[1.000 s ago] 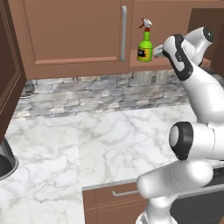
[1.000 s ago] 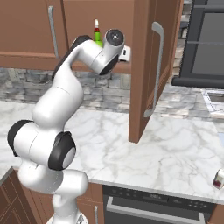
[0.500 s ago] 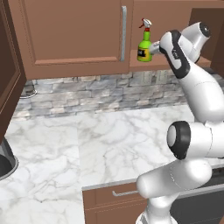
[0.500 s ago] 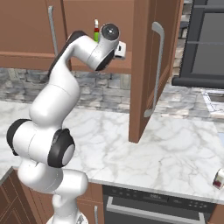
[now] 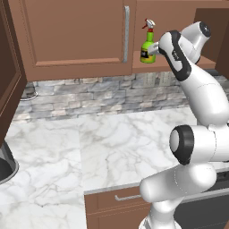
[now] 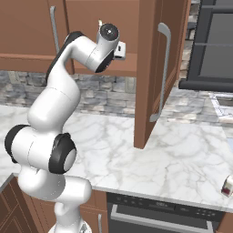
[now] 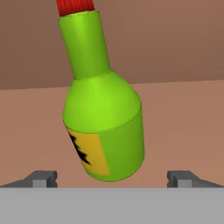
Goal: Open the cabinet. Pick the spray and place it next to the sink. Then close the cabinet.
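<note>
Hand view puts the spray (image 7: 103,127) straight ahead of the hand (image 7: 113,178), its body centred between the two fingertips (image 7: 41,178) — spread wide, holding nothing. The bottle's long axis runs away up the frame, leaning slightly. From the left base view, the spray (image 5: 147,44) stands upright on the open cabinet's shelf (image 5: 179,65), just beside the wrist.

From my hand view, the small green spray bottle with the yellow-and-black label (image 7: 103,127) loses its nozzle to the top edge, and its base shows just above the grey band. In the right base view my own white forearm covers nearly all of it. In the left base view my wrist blocks my fingertips, so their contact with the bottle is unclear.
</note>
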### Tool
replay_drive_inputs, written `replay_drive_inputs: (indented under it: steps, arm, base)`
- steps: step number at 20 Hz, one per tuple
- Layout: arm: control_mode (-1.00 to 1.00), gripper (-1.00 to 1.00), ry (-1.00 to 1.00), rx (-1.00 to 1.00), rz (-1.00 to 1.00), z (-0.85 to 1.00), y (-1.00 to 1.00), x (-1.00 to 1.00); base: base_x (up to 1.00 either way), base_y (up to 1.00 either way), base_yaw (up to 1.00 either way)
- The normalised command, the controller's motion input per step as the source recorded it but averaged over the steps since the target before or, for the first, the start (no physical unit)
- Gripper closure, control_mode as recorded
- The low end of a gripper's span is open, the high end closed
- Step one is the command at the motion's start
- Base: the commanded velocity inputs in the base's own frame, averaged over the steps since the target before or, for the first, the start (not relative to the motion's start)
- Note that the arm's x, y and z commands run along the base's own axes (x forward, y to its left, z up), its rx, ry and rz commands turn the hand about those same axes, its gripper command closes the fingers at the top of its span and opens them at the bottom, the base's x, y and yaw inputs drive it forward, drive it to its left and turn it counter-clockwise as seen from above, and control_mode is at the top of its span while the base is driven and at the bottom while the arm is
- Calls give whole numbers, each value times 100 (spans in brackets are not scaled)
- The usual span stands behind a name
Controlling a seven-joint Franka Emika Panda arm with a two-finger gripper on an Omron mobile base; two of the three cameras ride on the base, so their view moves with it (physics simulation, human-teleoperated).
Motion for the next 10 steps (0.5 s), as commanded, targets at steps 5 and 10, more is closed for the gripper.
replay_drive_inputs:
  steps: [5,10]
  arm:
    - [-100,-100,-6,-3,1,16,10,0]
    - [-100,-100,-5,-4,0,20,3,0]
  base:
    - [0,0,0]
    - [0,0,0]
